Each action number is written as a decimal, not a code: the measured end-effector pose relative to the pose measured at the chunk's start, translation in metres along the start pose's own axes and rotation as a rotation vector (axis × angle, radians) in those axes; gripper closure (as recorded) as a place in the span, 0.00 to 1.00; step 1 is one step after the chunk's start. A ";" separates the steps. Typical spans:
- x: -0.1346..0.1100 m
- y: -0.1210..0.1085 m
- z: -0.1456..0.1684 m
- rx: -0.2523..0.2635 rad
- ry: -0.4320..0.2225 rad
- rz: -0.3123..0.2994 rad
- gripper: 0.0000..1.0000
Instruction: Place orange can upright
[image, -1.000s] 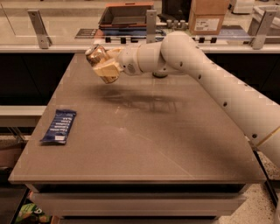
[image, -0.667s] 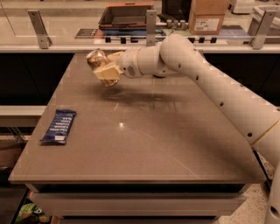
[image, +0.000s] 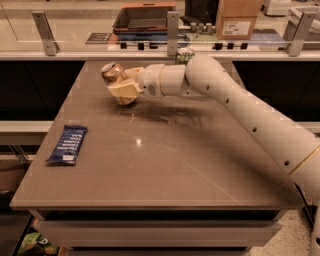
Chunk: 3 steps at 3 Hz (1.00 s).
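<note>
My gripper (image: 119, 85) is at the far left part of the brown table (image: 165, 165), held a little above the surface. It is shut on the orange can (image: 111, 72), which shows its silver top end pointing up and to the left, tilted. Only the can's upper part shows above the cream fingers (image: 125, 91). My white arm reaches in from the right edge across the table.
A blue snack packet (image: 68, 144) lies flat near the table's left edge. A green can (image: 185, 55) stands at the table's far edge behind my arm. A counter with a tray (image: 142, 19) and a cardboard box (image: 239, 19) runs behind.
My gripper with the orange can has moved slightly down and turned a little; the can's top now points more upward.
</note>
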<state>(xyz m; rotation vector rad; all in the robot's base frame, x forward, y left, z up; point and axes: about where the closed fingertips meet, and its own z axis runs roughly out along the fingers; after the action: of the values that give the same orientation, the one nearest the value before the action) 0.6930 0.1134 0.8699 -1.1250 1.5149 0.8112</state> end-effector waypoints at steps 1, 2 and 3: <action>0.004 0.002 -0.003 0.009 -0.022 0.009 1.00; 0.001 0.001 -0.003 0.009 -0.022 0.009 1.00; 0.003 0.000 -0.006 0.022 -0.037 0.026 1.00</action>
<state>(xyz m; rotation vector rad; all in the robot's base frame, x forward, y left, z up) 0.6912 0.1072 0.8680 -1.0706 1.5075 0.8270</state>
